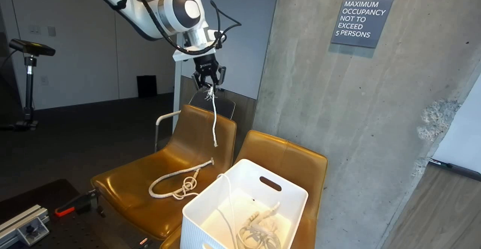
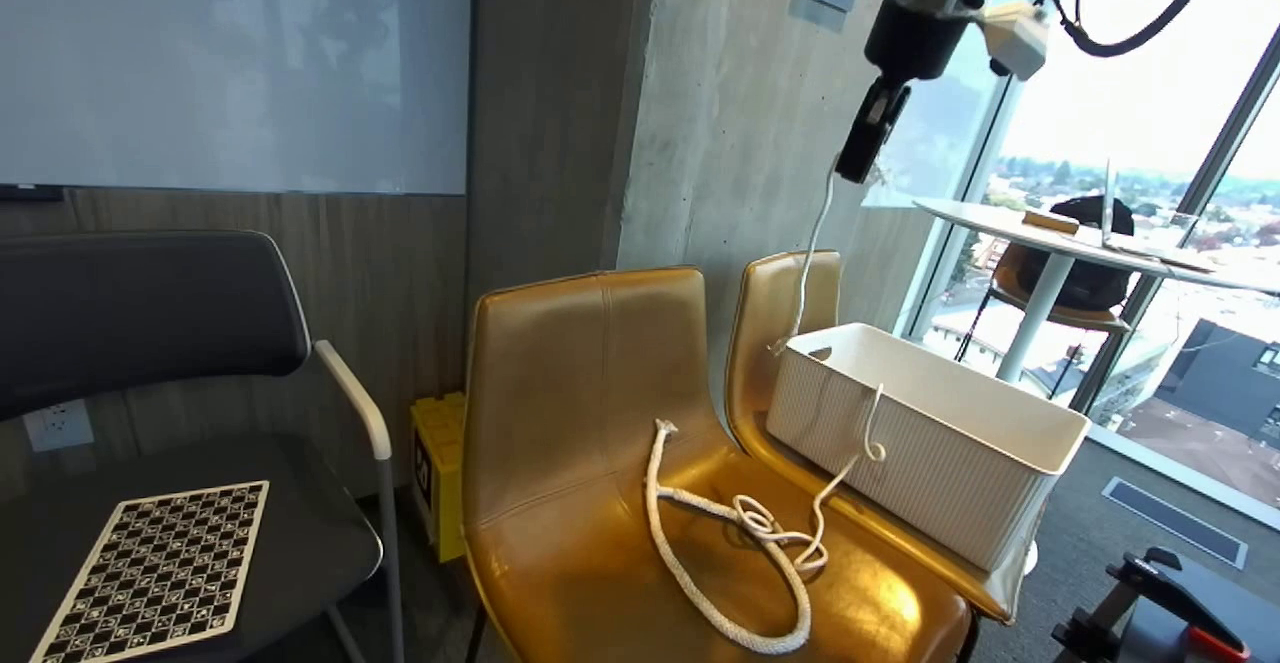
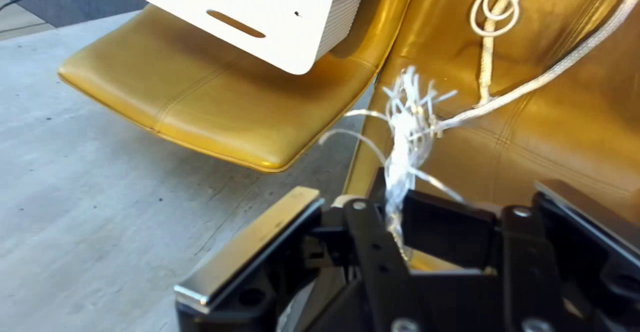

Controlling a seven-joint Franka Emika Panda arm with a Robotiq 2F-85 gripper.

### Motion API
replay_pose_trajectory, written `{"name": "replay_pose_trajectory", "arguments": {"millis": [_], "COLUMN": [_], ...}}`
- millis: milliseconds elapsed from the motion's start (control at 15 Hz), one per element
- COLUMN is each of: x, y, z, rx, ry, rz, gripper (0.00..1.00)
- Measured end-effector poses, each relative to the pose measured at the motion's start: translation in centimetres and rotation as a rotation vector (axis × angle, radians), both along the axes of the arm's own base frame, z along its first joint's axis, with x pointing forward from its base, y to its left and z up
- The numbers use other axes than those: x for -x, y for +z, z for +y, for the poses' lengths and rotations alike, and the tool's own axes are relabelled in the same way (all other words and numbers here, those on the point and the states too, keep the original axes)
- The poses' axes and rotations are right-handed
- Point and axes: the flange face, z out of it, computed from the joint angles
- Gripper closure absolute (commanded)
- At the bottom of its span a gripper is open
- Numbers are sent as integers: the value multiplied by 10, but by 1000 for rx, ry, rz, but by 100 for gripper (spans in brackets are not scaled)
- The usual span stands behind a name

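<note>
Wrist view: slim white rope [image 3: 400, 167] with a frayed, brushlike tip, pinched in the black end effector [image 3: 396, 207]; jaws clenched on it, loose strands splaying past the grip. In both exterior views the rest hangs nearly straight in mid-air, tail ending near an open, ribbed white plastic box [image 2: 940, 473]; the two look apart.

Step in hand, by judgement: rope gripped and held aloft. Next move, same caveat: calls for a firm pinch and room for the tail to swing without snagging the box rim.

Outward: box sits on a tan leather-look chair [image 1: 285, 151], a tangle of cream rope [image 1: 261, 228] inside. Neighbouring tan chair [image 2: 590, 383], same material, carries a thick white looped rope [image 2: 768, 645], plus thin cream cord [image 2: 836, 480] curled in rings and running up to the box rim; whether those two join, unclear.

Farther off: pale-armed dark upholstered chair [image 2: 140, 313], black-and-white patterned board [image 2: 160, 568] on its seat; yellow box [image 2: 448, 488] beyond; grey concrete pillar [image 1: 360, 102] bearing a slate-blue sign [image 1: 362, 20] with white lettering.
</note>
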Motion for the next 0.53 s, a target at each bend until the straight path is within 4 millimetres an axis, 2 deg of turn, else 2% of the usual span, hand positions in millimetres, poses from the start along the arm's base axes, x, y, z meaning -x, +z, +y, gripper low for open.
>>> {"name": "replay_pose_trajectory", "arguments": {"millis": [133, 267, 400, 533], "x": [3, 6, 7, 7], "y": [44, 79, 99, 103], "z": [-42, -83, -116, -139], "rx": [-31, -58, -77, -90], "ry": [-53, -105, -146, -180], "rz": [-36, -66, -84, -86], "gripper": [100, 100, 100, 100]}}
